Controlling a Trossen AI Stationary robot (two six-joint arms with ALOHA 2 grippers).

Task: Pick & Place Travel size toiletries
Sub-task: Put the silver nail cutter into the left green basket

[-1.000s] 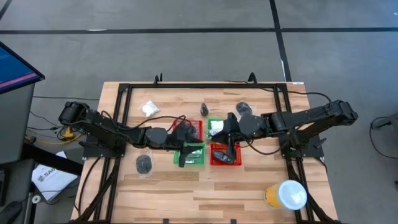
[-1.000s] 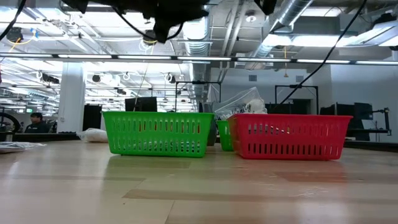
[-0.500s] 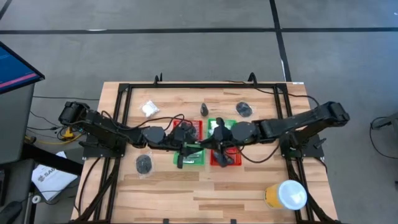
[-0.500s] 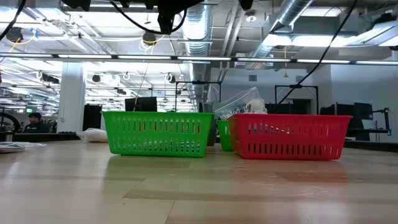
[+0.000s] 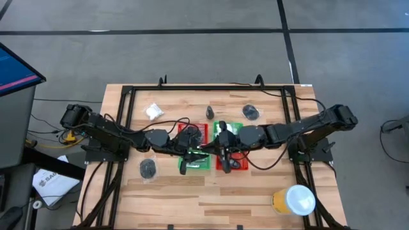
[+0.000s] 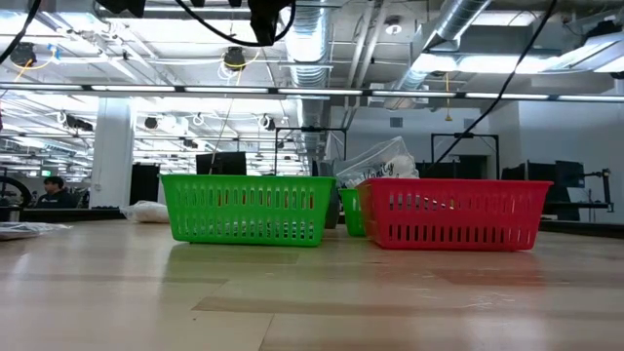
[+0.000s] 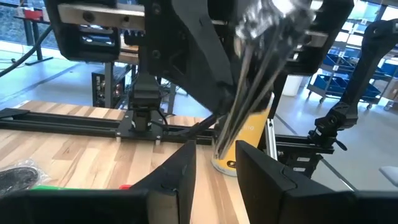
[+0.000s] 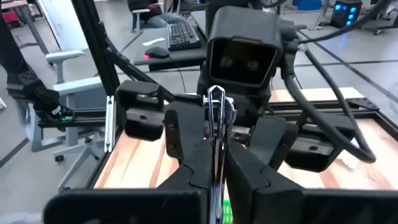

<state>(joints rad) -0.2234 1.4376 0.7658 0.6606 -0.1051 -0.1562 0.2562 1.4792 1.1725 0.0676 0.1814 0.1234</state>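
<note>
Counting from above: four mesh baskets sit clustered mid-table, a red basket (image 5: 192,133) and a green basket (image 5: 223,130) at the back, a second green basket (image 5: 196,161) and a second red basket (image 5: 234,162) in front. Three loose toiletries lie behind the cluster: one white packet (image 5: 153,112), one small dark bottle (image 5: 209,114) and one black coil (image 5: 250,112). A second black coil (image 5: 147,168) lies to the left of the front green basket. One yellow tub (image 5: 293,200) with a white lid stands at the front right corner.

Both arms meet over the middle of the basket cluster. The right gripper (image 8: 216,163) is pinched shut on thin silver tubes (image 8: 216,124), held upright just in front of the left gripper (image 7: 216,160), whose fingers stand partly apart with nothing seen between them.

The front strip of the table (image 5: 211,198) is bare wood, and the back edge also has open room.

Compared with a second ago, the right gripper has swung from over the right-hand baskets toward the centre, closer to the left one; the loose items have not moved.
</note>
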